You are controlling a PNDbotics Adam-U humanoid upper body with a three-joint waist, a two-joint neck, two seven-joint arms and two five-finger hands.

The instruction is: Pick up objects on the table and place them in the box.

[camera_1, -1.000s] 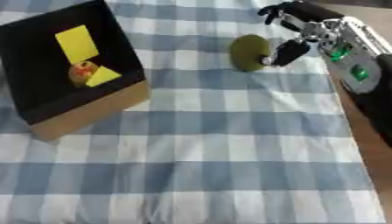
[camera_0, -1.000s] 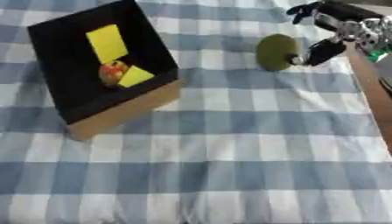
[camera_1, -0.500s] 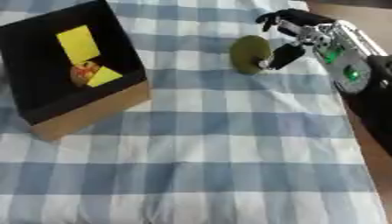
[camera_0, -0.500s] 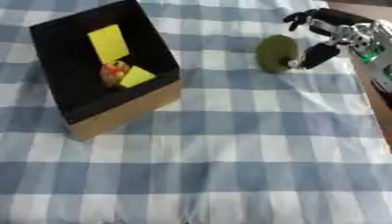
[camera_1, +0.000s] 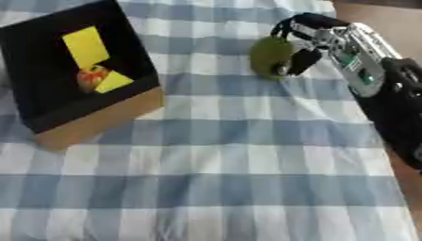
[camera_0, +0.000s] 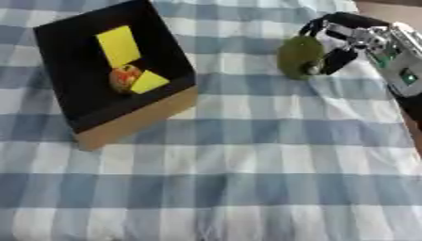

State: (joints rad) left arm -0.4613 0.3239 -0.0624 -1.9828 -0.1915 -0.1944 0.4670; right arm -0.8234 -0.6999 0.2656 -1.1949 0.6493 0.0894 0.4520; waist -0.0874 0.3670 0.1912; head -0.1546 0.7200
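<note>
Left eye view: right hand (camera_0: 342,40) at upper right, black fingers curled over the top and thumb against the near side of an olive-green rounded object (camera_0: 298,56), so closed round it. Whether the green object rests on the cloth or hangs just above it: cannot tell. Right forearm (camera_1: 375,75), silver and black with a small green mark, running in from the right edge.

Upper left: box (camera_0: 138,123), black inside with tan cardboard outer walls, set askew on the desk (camera_0: 247,188), well apart from the green object. Inside the box, on its black floor: a yellow rectangular piece (camera_0: 118,45) toward the far side, a smaller yellow piece (camera_0: 149,81) nearer the front wall, and a small round orange-red item (camera_0: 125,77) just beside and touching the smaller yellow piece on its left.

Desk covered by a blue-and-white checked cloth (camera_1: 247,141), slightly rumpled near the right hand. Bare brown surface (camera_1: 387,19) showing beyond the cloth's far right corner.

Left hand: in neither view.
</note>
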